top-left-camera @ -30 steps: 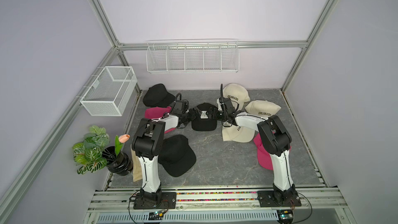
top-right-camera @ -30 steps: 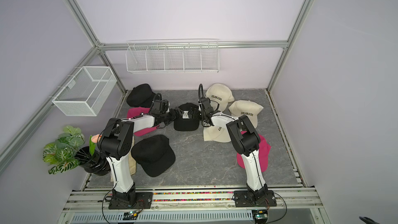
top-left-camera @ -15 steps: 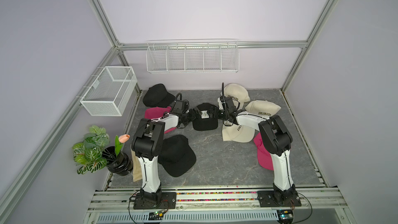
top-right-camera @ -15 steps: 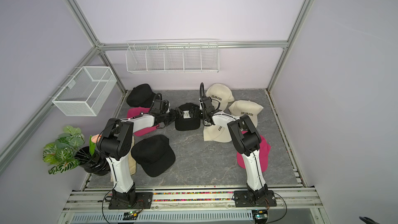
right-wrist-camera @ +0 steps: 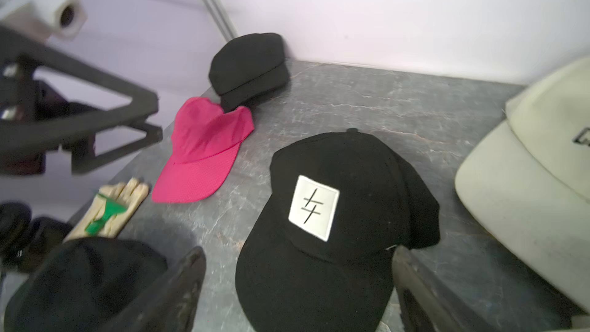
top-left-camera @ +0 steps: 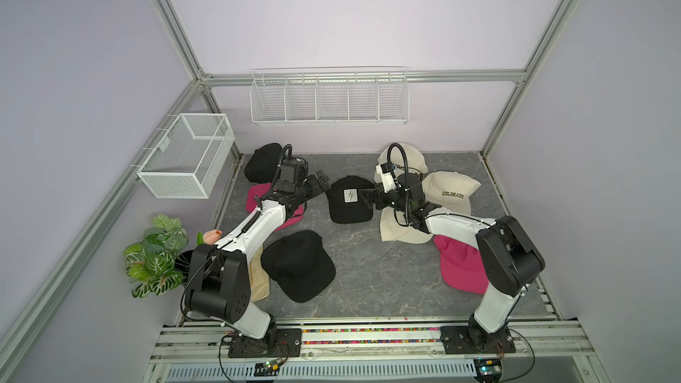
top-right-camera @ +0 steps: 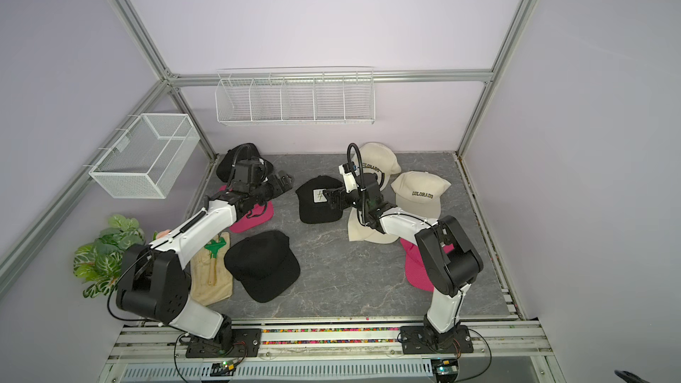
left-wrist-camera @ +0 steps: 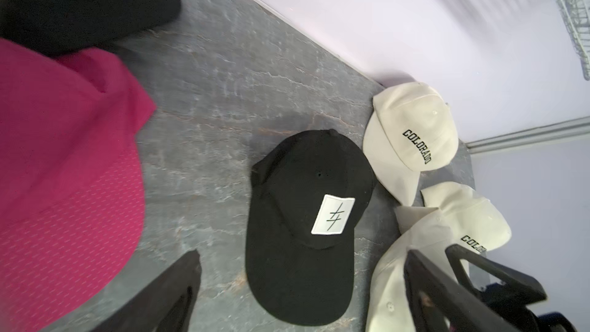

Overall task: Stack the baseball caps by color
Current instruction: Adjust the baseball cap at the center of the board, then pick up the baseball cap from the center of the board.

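working the black group, by my reading: both arms lift away from the black patch cap (top-left-camera: 348, 198), which lies flat on the grey table (top-left-camera: 372, 270) mid-rear, brim toward the front.

right gripper (top-left-camera: 366, 198): jaws wide apart, lifted clear of the cap's crown edge, holding nothing. the wrist view shows neither finger touching the fabric.

left gripper (top-left-camera: 321, 183): spread fully, empty, drawing away from the cap's other side and above the left magenta cap (top-left-camera: 258, 197).

no stack built yet. rear black cap (top-left-camera: 263, 162) sits in the back left corner, front black cap (top-left-camera: 296, 265) near the left arm's base. three cream caps (top-left-camera: 449, 191) cluster at right, partly overlapping; second magenta cap (top-left-camera: 458, 267) lies under the right arm.

next: the patch cap stays put and the right gripper goes to the front black cap. soft fabric may fold.
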Action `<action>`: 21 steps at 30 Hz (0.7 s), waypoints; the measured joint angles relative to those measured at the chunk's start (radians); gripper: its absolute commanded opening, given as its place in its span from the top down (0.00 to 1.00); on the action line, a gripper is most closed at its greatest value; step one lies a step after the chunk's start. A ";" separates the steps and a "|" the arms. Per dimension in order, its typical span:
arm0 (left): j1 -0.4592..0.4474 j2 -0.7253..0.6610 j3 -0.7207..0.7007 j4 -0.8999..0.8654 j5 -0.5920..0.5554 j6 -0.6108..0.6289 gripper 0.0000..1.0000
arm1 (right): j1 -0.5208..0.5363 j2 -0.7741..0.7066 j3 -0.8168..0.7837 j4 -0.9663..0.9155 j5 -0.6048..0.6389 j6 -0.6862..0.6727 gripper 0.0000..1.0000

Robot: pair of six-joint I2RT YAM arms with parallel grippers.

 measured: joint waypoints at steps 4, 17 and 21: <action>0.000 -0.120 -0.091 -0.090 -0.142 -0.053 0.01 | 0.062 -0.066 -0.175 0.140 -0.077 -0.229 0.08; 0.046 -0.448 -0.269 -0.256 -0.415 -0.077 0.00 | 0.478 -0.116 -0.243 -0.008 -0.035 -1.045 0.11; 0.054 -0.506 -0.274 -0.250 -0.457 -0.059 0.00 | 0.549 -0.064 -0.246 -0.007 0.035 -1.204 0.11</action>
